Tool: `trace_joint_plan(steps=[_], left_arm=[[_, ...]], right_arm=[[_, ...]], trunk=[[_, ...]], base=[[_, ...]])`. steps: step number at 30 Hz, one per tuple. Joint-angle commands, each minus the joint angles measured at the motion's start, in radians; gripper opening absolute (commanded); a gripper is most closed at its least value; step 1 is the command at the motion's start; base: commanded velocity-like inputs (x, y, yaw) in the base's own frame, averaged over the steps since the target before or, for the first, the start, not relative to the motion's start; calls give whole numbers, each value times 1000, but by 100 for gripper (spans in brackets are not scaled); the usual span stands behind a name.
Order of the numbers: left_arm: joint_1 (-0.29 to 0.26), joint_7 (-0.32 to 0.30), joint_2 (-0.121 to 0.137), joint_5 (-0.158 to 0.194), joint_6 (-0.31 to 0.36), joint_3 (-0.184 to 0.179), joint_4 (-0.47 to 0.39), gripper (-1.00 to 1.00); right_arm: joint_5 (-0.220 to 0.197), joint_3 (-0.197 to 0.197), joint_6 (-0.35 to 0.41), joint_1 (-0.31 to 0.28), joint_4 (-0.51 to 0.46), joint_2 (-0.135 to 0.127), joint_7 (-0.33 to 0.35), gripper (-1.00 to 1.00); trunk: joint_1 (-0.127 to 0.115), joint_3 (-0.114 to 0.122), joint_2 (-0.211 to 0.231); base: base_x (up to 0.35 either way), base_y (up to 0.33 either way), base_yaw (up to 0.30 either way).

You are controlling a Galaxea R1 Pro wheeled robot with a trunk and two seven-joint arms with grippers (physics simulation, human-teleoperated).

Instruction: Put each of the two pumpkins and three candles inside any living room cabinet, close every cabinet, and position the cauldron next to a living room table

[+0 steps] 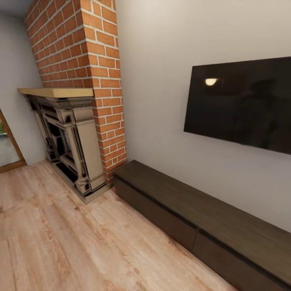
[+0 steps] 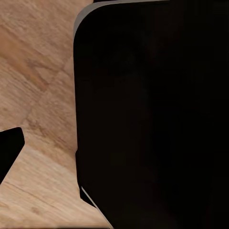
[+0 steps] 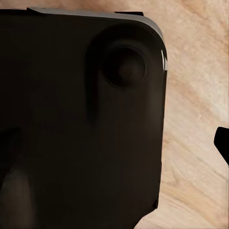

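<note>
Where wall runs, cabinet (image 1: 210,214) lies lengthwise (fronts shut); end effector states indiscernible.

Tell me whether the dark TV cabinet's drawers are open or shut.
Shut: the cabinet shows flat drawer fronts flush along its face in the head view, with no tan insides exposed.

Dark brown cabinet (image 1: 210,210), red brick fireplace (image 1: 93,60), black TV (image 1: 242,103)

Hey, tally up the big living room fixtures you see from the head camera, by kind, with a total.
Fireplace: 1
TV: 1
Cabinet: 1
Total: 3
</note>
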Motion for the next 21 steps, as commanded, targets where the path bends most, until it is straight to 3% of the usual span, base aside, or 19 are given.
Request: trace_joint_plan(steps=[1,11,21], left_arm=[[0,0,0,1,-2,1,-1,100],[0,0,0,1,-2,1,-1,100],[0,-1,0,1,-2,1,-1,100]], right_arm=[[0,0,-3,0,1,0,-2,100],[-1,0,-3,0,2,1,-3,100],[-1,0,-4,0,2,1,-3,100]], trunk=[[0,-1,0],[0,-1,0],[0,-5,0]], base=[[-96,0,287],[-119,77,290],[-16,93,291]])
